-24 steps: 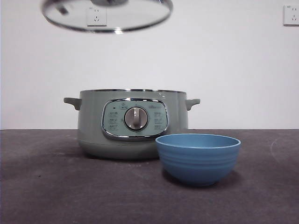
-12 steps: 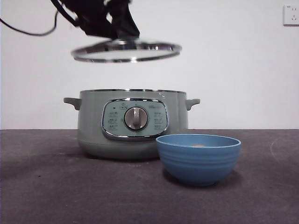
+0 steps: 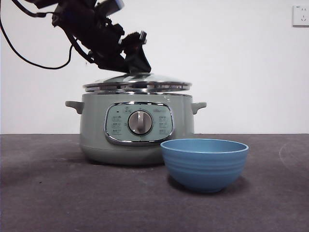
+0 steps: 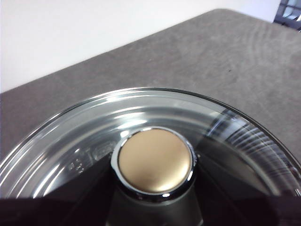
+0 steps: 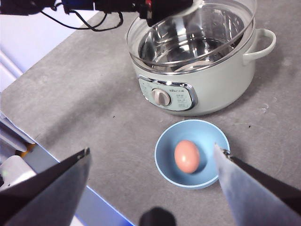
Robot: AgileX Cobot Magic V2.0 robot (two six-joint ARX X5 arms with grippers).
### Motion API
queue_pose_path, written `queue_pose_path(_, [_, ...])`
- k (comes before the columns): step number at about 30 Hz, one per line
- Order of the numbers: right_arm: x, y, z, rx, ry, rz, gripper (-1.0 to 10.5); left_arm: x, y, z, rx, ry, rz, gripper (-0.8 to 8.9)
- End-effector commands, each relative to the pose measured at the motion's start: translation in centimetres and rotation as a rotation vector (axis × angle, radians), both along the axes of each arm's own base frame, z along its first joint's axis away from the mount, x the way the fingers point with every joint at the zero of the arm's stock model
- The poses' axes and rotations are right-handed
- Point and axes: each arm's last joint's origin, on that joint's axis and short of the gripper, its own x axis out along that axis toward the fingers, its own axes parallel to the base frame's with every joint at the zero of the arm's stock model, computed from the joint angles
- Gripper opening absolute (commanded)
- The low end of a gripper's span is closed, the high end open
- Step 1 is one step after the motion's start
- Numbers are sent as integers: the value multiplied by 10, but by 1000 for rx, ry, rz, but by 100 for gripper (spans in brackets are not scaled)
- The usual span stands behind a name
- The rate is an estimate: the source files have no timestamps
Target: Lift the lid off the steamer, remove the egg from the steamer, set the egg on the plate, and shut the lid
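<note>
Lid (image 3: 137, 82) is held by left gripper (image 3: 133, 65) at the knob, just over steamer (image 3: 137, 140). Right gripper (image 5: 153, 162) hangs wide open, idle. Egg (image 5: 186, 156) is in plate (image 5: 164, 141), steamer's 6 o'clock. Risk: off-centre release, rim is caught.

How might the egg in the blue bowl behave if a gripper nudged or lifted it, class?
The egg looks smooth and rounded, so it would probably roll inside the plate and might slip from hard jaws. Its shell is likely fragile, so a firm squeeze could crack it.
</note>
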Motion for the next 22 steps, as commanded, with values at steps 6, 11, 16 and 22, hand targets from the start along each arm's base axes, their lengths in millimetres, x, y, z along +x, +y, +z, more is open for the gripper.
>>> queue_pose_path(6, [1, 1, -3, 2, 8, -1, 441, 5, -7, -4, -19, -34, -9, -8])
queue_pose_path(11, [1, 1, -3, 1, 7, -1, 441, 4, -9, -8, -5, -4, -15, -8])
queue_pose_path(16, [1, 1, -3, -2, 5, 0, 441, 2, -8, -12, 18, 44, -15, -8])
queue_pose_path(22, [1, 1, -3, -4, 3, 2, 441, 1, -7, -15, 36, 74, -16, -8])
